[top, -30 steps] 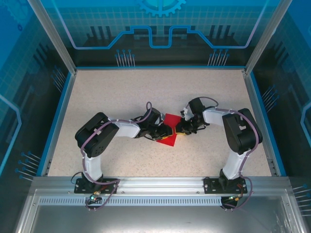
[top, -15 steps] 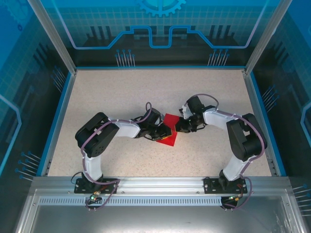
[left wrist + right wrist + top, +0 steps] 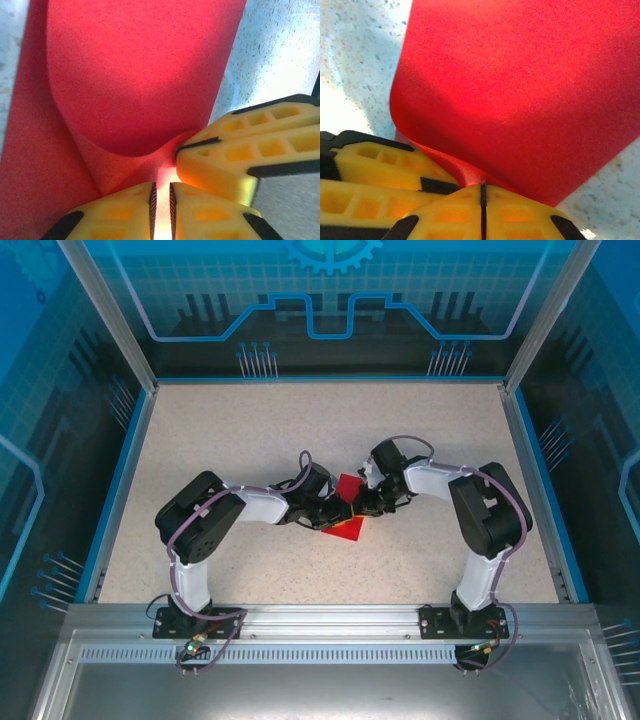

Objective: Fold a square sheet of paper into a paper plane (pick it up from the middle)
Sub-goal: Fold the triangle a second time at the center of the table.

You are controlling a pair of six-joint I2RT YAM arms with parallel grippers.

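Step in hand: looks to me like the grab at the middle, with both arms meeting over the bright red square sheet of thin paper (image 3: pixel 347 524) and no fold made yet.
Where the sheet is: mid-way across the speckled beige table (image 3: pixel 250 430), between the two arms, its middle pulled up into a curved ridge and its outer parts lying low.
Left end effector (image 3: pixel 161 187): pinched down to a thin slit, the sheet's raised middle just beyond it; I take that as no grip yet.
Right end effector (image 3: pixel 482 186): fully closed, with the sheet's ridge caught in the seam.
Spacing: the two sets of yellow fingers touch, or nearly so.
Next move: I'd say a level lift by both arms together, since a thin sheet tears or slips if one pulls ahead.
Changed since a second ago: the right arm has swung in toward the left, both jaws have narrowed, and less red shows from above.
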